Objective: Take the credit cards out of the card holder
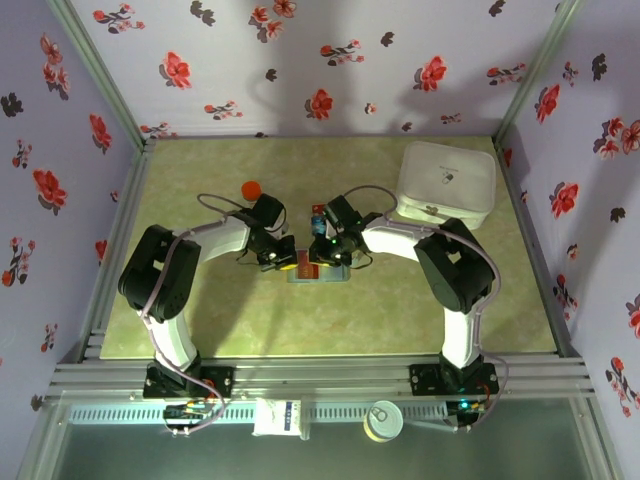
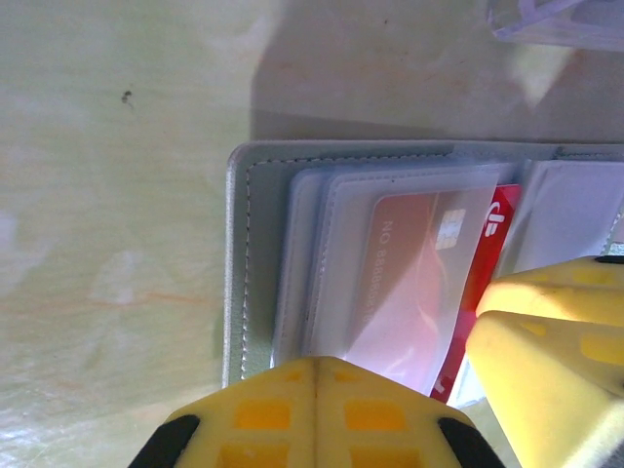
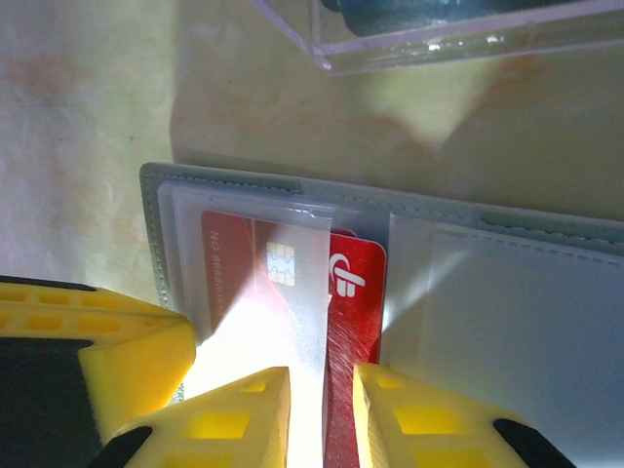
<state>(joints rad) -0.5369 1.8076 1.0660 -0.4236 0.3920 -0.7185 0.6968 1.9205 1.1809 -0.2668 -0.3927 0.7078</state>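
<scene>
Item sought: red plastic credit card (image 3: 356,283) with a metal chip, lying flat in the left panel of the open grey stitched card holder (image 3: 156,224). It is mostly under a clear plastic sleeve (image 3: 244,263).
Holder location: on the pale green table (image 2: 117,195), at its middle, between the two grippers.
Exposed part: a bare red strip with a white logo shows past the sleeve edge, on the side of the centre fold.
Long axis of card: it runs toward the right gripper's fingertips in the right wrist view, parallel to the fold.
Right gripper (image 3: 322,409): over the card's right side, midway along its length. The jaws are parted by a narrow gap, with the sleeve edge and red strip showing in it. A grip on the card cannot be confirmed.
Left gripper (image 2: 312,409): clenched, empty, at the holder's left edge, just beside the right fingers (image 2: 546,331). It is judged to be pinning the case.
Nearer arm: right.
Judged requirement: draw the card toward the fold, clear of the sleeve.
</scene>
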